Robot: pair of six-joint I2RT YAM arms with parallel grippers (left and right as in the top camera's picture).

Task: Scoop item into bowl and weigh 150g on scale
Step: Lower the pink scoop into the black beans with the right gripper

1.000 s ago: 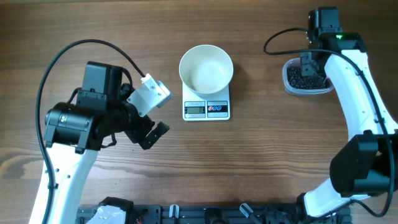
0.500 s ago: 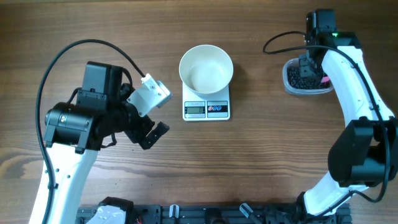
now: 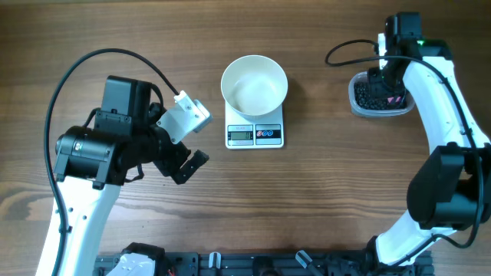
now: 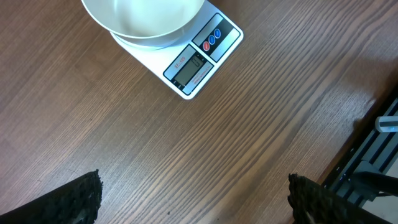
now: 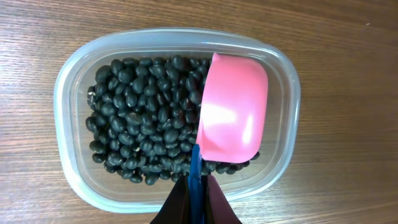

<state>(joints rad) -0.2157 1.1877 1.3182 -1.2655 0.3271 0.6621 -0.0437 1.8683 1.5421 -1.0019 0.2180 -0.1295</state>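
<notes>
The white bowl [image 3: 254, 84] stands on the white scale [image 3: 255, 134] at the table's middle; the left wrist view shows the bowl [image 4: 143, 22] and the scale [image 4: 202, 56] with its display. Black beans [image 5: 143, 118], the item, fill a clear tub [image 5: 68, 124] at the far right [image 3: 372, 96]. My right gripper [image 5: 195, 199] is shut on the blue handle of a pink scoop [image 5: 233, 115], whose cup lies over the beans on the tub's right side. No beans show on the cup. My left gripper [image 4: 196, 202] hangs open over bare wood, left of the scale.
A black cable [image 3: 345, 50] loops above the table between bowl and tub. A dark rail [image 3: 268, 264] runs along the table's front edge. The left arm's body [image 3: 100, 149] stands over the left part of the table.
The right wrist has shifted slightly over the tub, and the pink scoop now shows at the tub's right side. The left arm has not moved.
</notes>
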